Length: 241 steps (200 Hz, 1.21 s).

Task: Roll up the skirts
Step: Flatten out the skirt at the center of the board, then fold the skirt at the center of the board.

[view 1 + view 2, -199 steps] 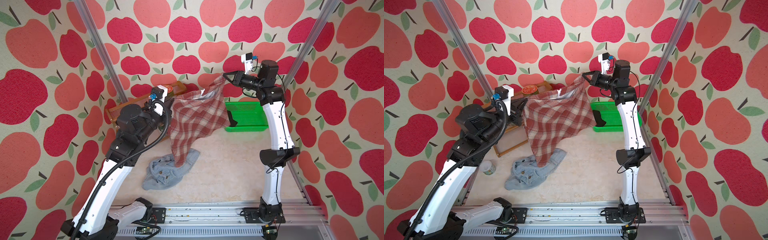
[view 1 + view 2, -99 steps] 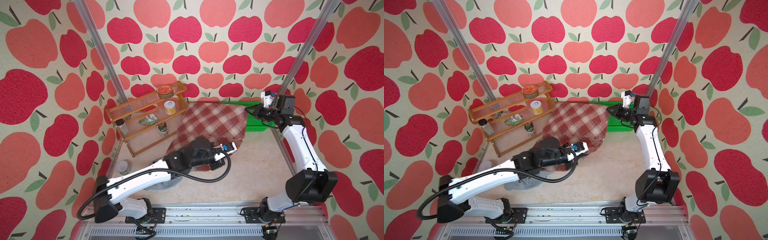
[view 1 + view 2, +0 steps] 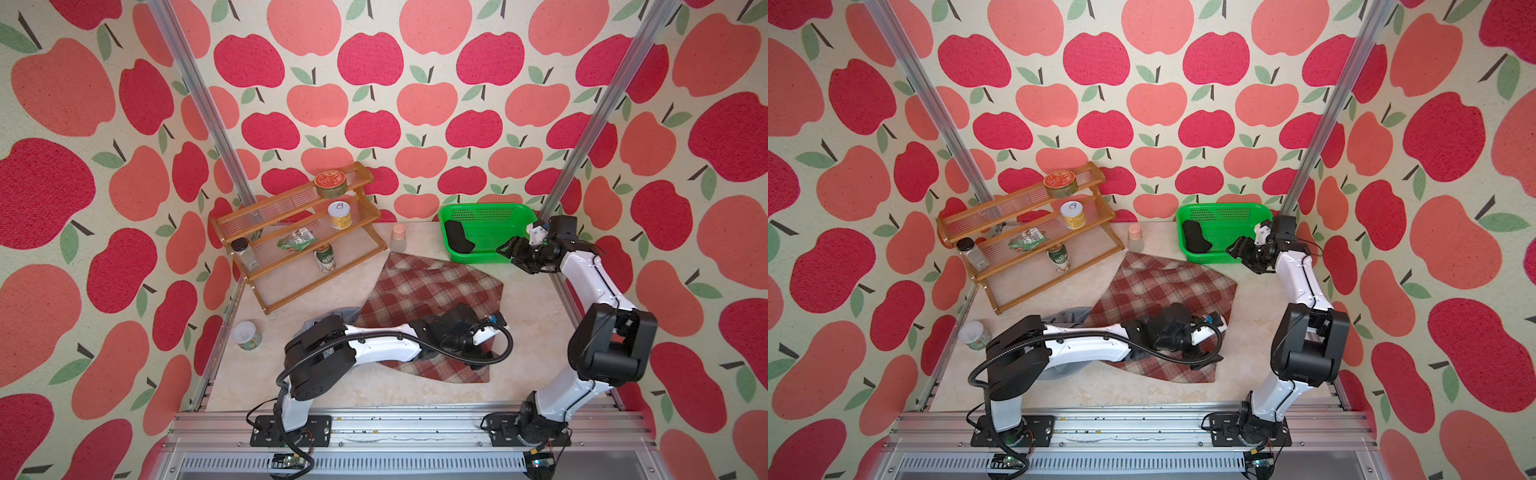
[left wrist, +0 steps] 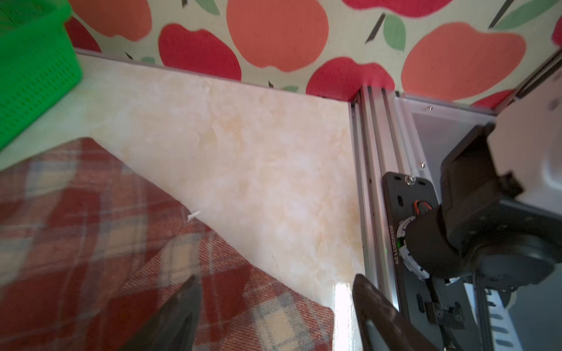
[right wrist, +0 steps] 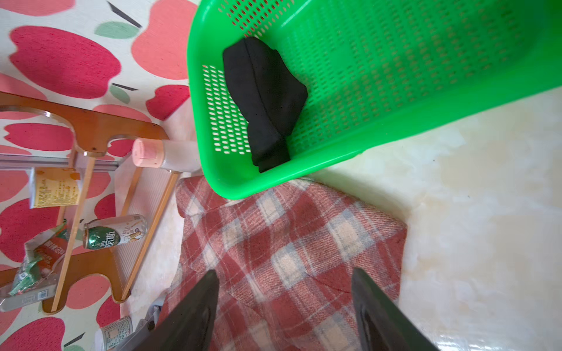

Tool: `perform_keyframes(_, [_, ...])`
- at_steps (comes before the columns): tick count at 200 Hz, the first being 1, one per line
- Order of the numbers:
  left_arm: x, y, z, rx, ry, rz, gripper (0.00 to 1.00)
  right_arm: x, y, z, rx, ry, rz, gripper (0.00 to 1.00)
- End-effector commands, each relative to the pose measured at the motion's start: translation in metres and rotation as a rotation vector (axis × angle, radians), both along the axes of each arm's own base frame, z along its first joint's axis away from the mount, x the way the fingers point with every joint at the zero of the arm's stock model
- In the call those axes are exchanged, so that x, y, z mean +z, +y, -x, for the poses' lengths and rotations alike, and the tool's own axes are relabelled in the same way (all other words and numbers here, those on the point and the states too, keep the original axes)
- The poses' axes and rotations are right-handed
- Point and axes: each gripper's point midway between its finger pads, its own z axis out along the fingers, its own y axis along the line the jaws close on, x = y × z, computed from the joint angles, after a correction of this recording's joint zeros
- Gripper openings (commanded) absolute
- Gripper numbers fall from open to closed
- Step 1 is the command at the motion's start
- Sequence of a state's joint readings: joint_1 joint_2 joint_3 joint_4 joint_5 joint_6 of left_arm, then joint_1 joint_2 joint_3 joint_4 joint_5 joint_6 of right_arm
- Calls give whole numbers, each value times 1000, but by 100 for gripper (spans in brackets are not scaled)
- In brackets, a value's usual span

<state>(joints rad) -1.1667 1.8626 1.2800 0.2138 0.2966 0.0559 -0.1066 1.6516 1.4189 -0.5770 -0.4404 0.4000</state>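
The red-brown and cream plaid skirt (image 3: 432,291) (image 3: 1163,286) lies spread flat on the table. My left arm reaches across its near part. The left gripper (image 4: 276,279) (image 3: 496,328) is open just above the skirt's near right corner (image 4: 304,319) and holds nothing. My right gripper (image 3: 505,249) (image 3: 1235,248) (image 5: 284,273) hangs open above the skirt's far right edge, in front of the green basket (image 3: 490,220) (image 5: 395,76). The black skirt (image 3: 457,241) (image 5: 264,100) lies rolled inside the basket. The denim skirt (image 3: 340,313) (image 3: 1071,313) is mostly hidden under my left arm.
A wooden tiered rack (image 3: 291,232) with cans and a jar stands at the back left. A pink-capped bottle (image 3: 398,237) stands by the skirt's far corner. A small tub (image 3: 247,336) sits near the left wall. An aluminium rail (image 3: 395,419) borders the front.
A second ago both grippers held the plaid skirt up in the air. They swung it down flat onto the table, then both opened and let go.
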Motion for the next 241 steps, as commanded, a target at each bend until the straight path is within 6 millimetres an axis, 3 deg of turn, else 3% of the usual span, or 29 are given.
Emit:
perform_keyframes(1, [74, 28, -11, 71, -9, 161, 80, 26, 6, 22, 15, -44, 33, 72])
perform_keyframes(18, [77, 70, -27, 216, 55, 164, 77, 25, 22, 44, 48, -50, 45, 72])
perform_keyframes(37, [60, 130, -44, 434, 147, 130, 69, 13, 49, 73, 118, -43, 85, 72])
perform_keyframes(54, [42, 190, -49, 648, 213, 84, 69, -6, 73, 101, 182, -19, 136, 71])
perform_keyframes(76, [12, 262, -36, 891, 344, 39, 68, -30, 92, 138, 225, 25, 107, 71])
perform_keyframes(109, [-30, 323, -7, 1060, 446, -3, 68, -50, 90, 186, 197, 71, 35, 70])
perform_keyframes(165, [-73, 349, 8, 1163, 517, -104, 64, -88, 95, 243, 106, 183, -115, 58])
perform_keyframes(214, [-86, 374, 12, 1300, 567, 7, 68, -107, 83, 261, 16, 209, -121, 58])
perform_keyframes(241, [-91, 378, 11, 1304, 587, 66, 68, -122, 73, 268, -21, 243, -75, 56])
